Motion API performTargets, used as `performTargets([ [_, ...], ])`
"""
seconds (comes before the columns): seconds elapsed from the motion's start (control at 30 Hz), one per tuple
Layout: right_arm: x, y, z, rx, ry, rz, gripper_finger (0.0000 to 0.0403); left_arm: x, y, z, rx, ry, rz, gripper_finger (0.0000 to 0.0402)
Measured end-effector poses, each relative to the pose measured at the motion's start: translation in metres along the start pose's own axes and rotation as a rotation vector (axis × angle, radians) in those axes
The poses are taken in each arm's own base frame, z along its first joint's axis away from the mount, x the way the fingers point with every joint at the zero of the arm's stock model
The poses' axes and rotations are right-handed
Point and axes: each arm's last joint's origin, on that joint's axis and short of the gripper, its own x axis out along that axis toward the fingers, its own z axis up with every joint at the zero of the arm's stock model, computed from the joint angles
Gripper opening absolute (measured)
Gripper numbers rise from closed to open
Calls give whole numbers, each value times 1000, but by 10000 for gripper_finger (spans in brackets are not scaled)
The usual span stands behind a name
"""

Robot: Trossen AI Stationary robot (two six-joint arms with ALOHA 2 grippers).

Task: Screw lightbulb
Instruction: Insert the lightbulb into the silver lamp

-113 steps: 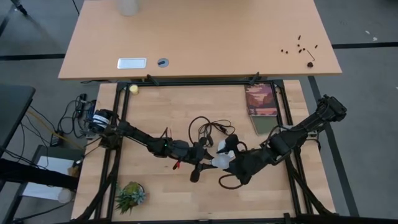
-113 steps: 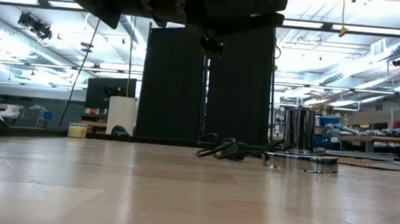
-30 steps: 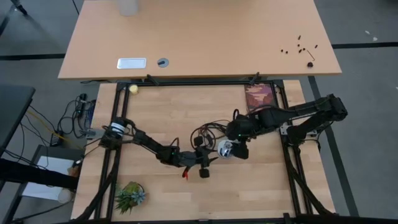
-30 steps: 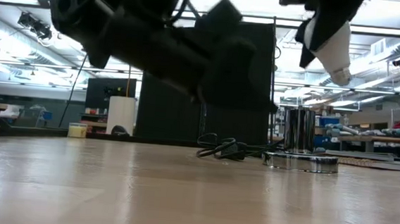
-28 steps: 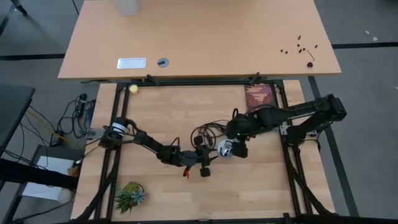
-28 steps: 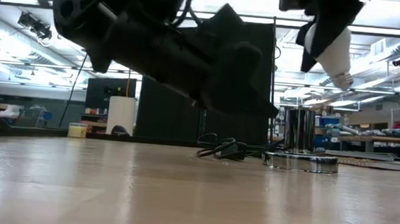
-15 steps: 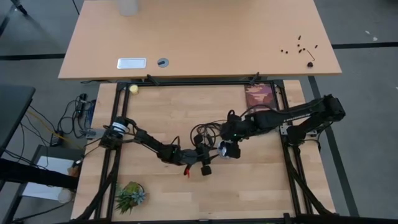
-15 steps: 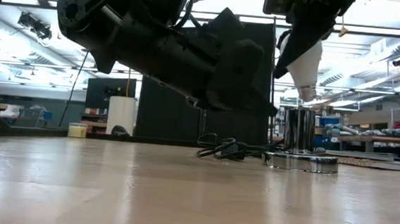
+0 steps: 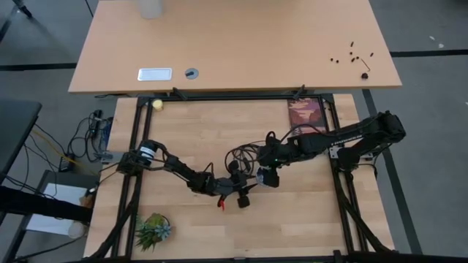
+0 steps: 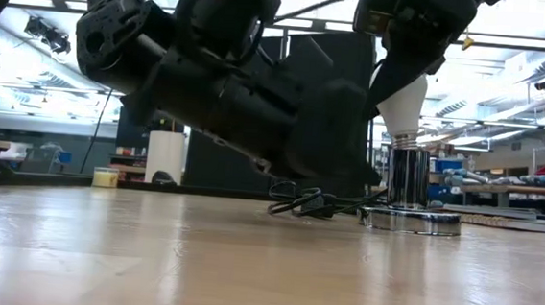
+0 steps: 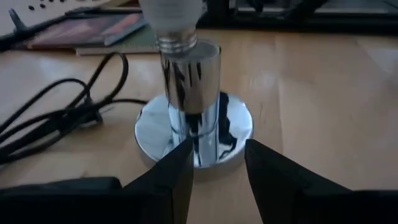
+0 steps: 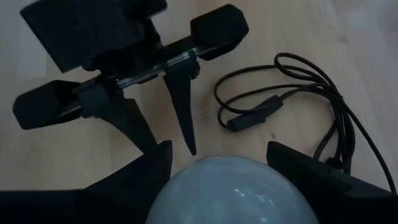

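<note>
The white lightbulb [image 10: 403,102] stands upright, its silvery screw base [image 11: 177,41] at the top opening of the chrome socket tube [image 11: 190,84]. The tube rises from a round chrome disc [image 11: 231,127] on the table. My right gripper [image 9: 266,175] is above the socket, shut on the bulb, whose dome [image 12: 233,190] fills the right wrist view. My left gripper [image 11: 217,163] is open at table height on the socket's near-left side, fingers pointing at the disc; whether they touch it, I cannot tell. It also shows in the high view [image 9: 250,188]. My right gripper pinches the bulb's rounded white dome [image 12: 186,180] between its two fingers [image 12: 134,180], one on each side. The fingers come from above, pointing down. The bulb hangs upright below them, screw base down, at the rim of the socket tube.
The socket's black cord [image 9: 239,153] lies coiled on the far-left side of the socket. A dark red book [image 9: 306,117] lies at the far right, a small green plant [image 9: 153,230] at the near left, a yellow tub [image 9: 156,104] at the far left.
My right gripper has carried the bulb toward the table's far edge and down. The bulb has turned from tilted to upright, and its screw base now stands on the socket tube's top. My left gripper has edged toward the socket and stays open.
</note>
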Motion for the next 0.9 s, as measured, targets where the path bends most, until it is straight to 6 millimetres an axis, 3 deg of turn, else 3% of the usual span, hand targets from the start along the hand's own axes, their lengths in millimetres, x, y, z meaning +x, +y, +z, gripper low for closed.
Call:
performTargets([
  [0.17, 3, 1, -3, 11, -6, 5, 276, 2, 2, 1, -11, -15, 0, 150],
  [0.43, 20, 2, -28, 68, 14, 9, 280, 1, 2, 1, -9, -10, -4, 150],
  [0.9, 5, 2, -26, 64, -22, 15, 291, 1, 2, 2, -10, -20, -5, 149],
])
